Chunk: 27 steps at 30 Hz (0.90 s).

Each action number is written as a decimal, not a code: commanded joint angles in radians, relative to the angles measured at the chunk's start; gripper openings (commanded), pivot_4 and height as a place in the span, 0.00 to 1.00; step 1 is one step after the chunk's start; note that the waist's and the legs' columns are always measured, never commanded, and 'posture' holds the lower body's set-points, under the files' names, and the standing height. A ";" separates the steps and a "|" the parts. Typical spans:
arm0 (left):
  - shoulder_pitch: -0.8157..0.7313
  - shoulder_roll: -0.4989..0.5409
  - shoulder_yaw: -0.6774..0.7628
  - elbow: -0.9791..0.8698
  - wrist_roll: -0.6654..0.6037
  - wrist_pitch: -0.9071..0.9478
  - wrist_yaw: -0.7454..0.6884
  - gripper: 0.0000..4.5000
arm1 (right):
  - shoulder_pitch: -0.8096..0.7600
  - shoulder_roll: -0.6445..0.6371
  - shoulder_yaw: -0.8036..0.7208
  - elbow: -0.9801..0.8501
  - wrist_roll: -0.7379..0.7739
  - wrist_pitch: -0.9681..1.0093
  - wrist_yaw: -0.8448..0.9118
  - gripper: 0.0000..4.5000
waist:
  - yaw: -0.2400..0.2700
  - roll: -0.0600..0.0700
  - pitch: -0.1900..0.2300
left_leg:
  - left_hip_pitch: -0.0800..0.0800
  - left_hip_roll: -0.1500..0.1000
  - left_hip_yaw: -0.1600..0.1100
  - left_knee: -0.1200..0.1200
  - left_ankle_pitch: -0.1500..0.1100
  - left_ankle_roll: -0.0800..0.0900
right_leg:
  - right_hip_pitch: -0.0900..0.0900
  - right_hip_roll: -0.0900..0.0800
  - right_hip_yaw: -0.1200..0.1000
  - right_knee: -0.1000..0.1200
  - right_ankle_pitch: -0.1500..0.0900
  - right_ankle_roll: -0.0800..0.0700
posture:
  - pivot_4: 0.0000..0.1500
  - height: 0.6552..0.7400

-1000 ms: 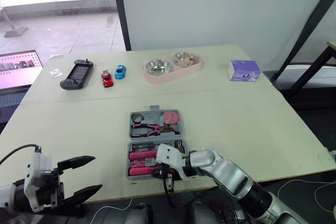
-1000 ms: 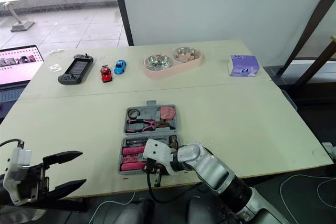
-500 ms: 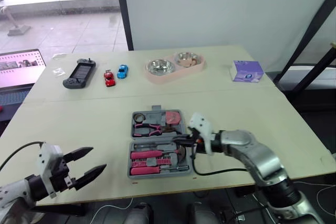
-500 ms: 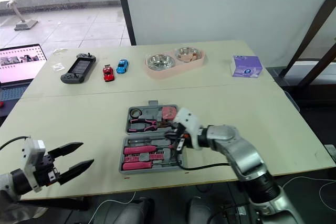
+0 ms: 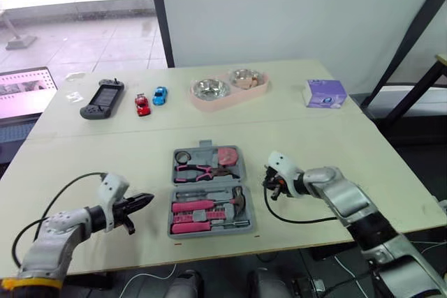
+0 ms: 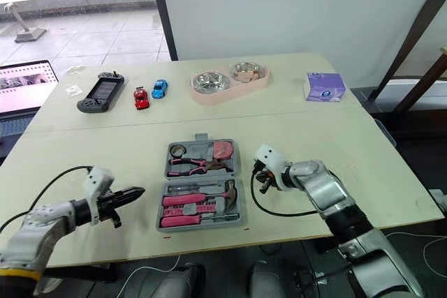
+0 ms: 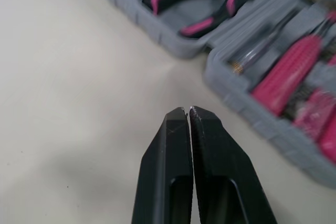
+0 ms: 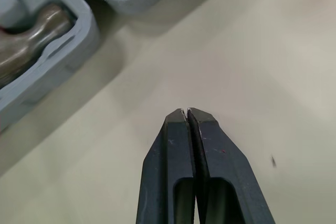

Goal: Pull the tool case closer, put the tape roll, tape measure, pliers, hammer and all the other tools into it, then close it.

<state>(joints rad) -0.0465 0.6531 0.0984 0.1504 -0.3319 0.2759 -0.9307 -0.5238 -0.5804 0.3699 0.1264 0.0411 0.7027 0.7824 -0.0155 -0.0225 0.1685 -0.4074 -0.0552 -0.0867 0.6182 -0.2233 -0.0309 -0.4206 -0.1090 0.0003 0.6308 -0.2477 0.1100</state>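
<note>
- The tool case [image 5: 207,185] lies open near the front edge of the bench [image 5: 349,144], tools packed inside.
- Left jaws and right jaws, both pressed together and empty, flank it, probably to fold it closed.

Both arms reach inward, left pincer [image 7: 188,113] and right pincer [image 8: 187,113] each pressed closed, right wrist apparently bent downward.

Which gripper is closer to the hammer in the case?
Right. The right gripper is just outside the tool case beside the hammer; the left gripper is off the case's opposite side.
</note>
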 commanded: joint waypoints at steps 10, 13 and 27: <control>-0.193 -0.090 -0.182 0.139 0.144 -0.020 -0.007 0.01 | -0.094 0.127 0.113 0.062 -0.116 -0.038 0.026 0.00 | -0.005 0.000 -0.001 | 0.000 0.000 -0.001 0.003 0.000 0.000 | 0.000 0.003 0.000 0.002 0.003 0.002 | 1.00 0.80; -0.202 -0.096 -0.188 0.152 0.155 -0.023 -0.002 0.01 | -0.098 0.138 0.128 0.044 -0.122 -0.024 0.051 0.00 | -0.001 0.000 -0.001 | 0.000 0.000 -0.001 0.004 0.000 0.000 | 0.001 0.003 0.001 0.002 0.003 0.002 | 1.00 0.80; -0.154 -0.108 -0.204 0.070 0.153 0.015 -0.008 0.01 | -0.111 0.193 0.185 -0.040 -0.162 0.013 0.084 0.00 | -0.005 0.001 -0.001 | 0.001 0.000 -0.001 0.004 0.000 0.000 | 0.001 0.003 0.001 0.002 0.004 0.002 | 1.00 0.80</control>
<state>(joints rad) -0.2294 0.5659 -0.0603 0.2584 -0.1788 0.2739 -0.9181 -0.6263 -0.4260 0.5166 0.1382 -0.1337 0.7256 0.8428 -0.0204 -0.0218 0.1674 -0.4068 -0.0553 -0.0881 0.6223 -0.2234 -0.0310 -0.4199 -0.1059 0.0009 0.6330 -0.2440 0.1120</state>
